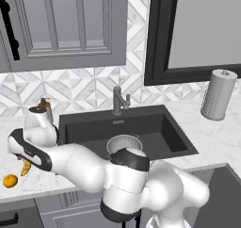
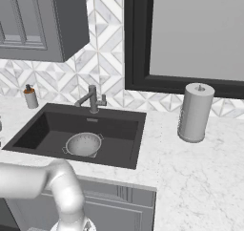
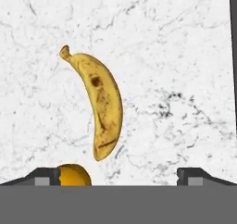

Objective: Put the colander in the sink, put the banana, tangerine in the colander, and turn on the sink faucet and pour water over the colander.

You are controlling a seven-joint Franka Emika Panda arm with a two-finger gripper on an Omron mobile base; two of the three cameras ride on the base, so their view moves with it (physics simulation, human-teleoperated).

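The silver colander (image 1: 123, 144) (image 2: 84, 144) stands inside the dark sink (image 1: 160, 128) (image 2: 121, 130), near its front wall. On the marble counter left of the sink lies the yellow banana (image 1: 25, 167) (image 3: 102, 102), with the orange tangerine (image 1: 10, 180) (image 3: 74, 175) close beside it. My gripper (image 3: 118, 177) hangs directly over the banana, open, its fingertips (image 3: 46, 177) wide apart with nothing between them. In the left base view the hand (image 1: 29, 152) covers part of the banana. The dark faucet (image 1: 119, 101) (image 2: 93, 100) stands behind the basin.
A soap dispenser (image 1: 45, 107) (image 2: 31, 97) stands at the sink's back left corner. A paper towel roll (image 1: 219, 95) (image 2: 195, 112) stands on the counter to the right. Wall cabinets hang above the left counter. The sink's edge (image 3: 233, 33) runs along the hand view's right side.
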